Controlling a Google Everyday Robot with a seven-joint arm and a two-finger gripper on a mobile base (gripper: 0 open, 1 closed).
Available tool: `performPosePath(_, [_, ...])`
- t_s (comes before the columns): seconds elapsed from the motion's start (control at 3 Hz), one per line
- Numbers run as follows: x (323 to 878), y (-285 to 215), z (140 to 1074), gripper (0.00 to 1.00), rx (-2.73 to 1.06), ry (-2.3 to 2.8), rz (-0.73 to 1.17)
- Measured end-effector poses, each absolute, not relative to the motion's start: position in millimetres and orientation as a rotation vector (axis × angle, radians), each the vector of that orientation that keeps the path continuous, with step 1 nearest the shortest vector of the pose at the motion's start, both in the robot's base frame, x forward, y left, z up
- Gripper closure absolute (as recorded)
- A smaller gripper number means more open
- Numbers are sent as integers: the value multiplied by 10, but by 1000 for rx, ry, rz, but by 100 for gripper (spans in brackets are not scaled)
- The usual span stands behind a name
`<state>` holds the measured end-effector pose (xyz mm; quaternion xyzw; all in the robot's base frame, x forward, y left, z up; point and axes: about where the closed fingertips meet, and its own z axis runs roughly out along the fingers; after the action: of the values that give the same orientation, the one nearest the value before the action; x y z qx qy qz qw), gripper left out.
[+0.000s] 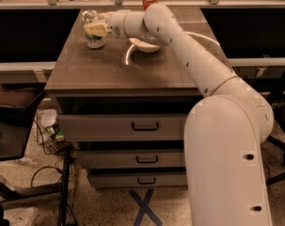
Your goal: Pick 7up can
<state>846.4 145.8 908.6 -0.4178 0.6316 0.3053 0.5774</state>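
- The can [94, 42] stood upright on the worktop's [132, 74] far left, long axis vertical, metal top up.
- The hand [93, 28] met it sideways from the right at mid-height; whether it gripped, I could not tell.

- The brown wooden tabletop [99, 74] is the top of a cabinet with three drawers.
- The 7up can [95, 42] stands upright on it towards 10 o'clock, near the far left corner.
- The gripper [92, 29] is at the can's middle, coming in from the 3 o'clock side above the wood.
- A shallow white bowl [144, 45] sits about at the centre, to the can's 3 o'clock and apart from it.
- A red-orange can [149, 1] stands at 12 o'clock by the far edge, partly hidden behind the arm.
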Motion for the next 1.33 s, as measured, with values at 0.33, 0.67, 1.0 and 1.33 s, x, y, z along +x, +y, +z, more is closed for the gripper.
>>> performPosePath(0.33, [8442,1491,9240,100,-995,1463,706])
performPosePath(0.67, [8401,1499,9471,100,-1018,1440,684])
performPosePath(1.0, [8344,1481,9657,100,-1031,1415,670])
performPosePath(1.33, [8246,1420,9844,100,-1033,1369,669])
